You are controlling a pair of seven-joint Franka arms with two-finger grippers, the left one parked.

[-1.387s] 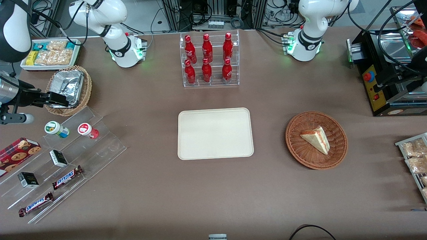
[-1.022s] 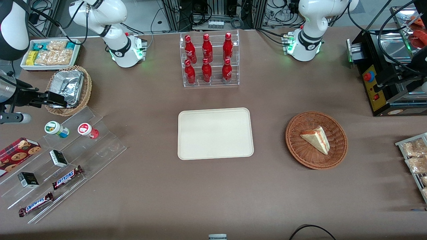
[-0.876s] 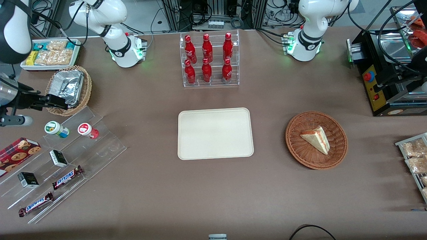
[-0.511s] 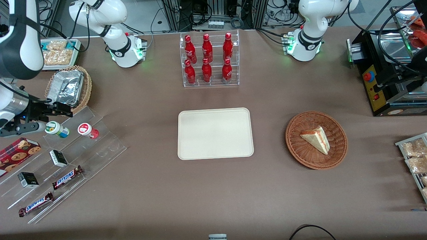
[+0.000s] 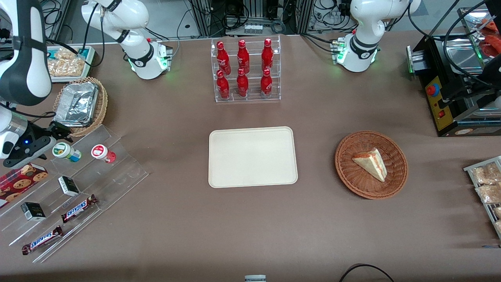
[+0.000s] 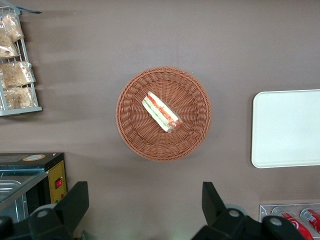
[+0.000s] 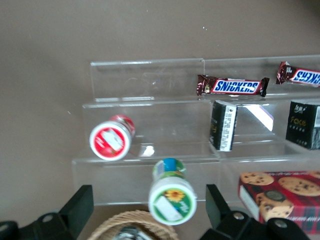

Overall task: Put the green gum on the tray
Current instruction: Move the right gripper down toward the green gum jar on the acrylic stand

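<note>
The green gum (image 5: 65,151) is a small bottle with a white lid and a green mark, lying on the top step of a clear acrylic stand (image 5: 78,184) beside a red gum bottle (image 5: 102,153). It also shows in the right wrist view (image 7: 172,198), between the two black fingers (image 7: 75,207). My right gripper (image 5: 49,139) is open and hovers just above the green gum, not touching it. The cream tray (image 5: 252,156) lies flat in the middle of the table, with nothing on it.
A wicker basket with a foil pan (image 5: 80,103) stands right by the gripper. The stand also holds Snickers bars (image 5: 78,208) and small dark boxes (image 5: 68,186); a cookie box (image 5: 19,181) lies beside it. A rack of red bottles (image 5: 244,70) and a sandwich basket (image 5: 371,164) stand elsewhere.
The right arm has swung in and come down from over the foil basket toward the front camera. The gripper now sits over the green gum. Nothing else moved.
</note>
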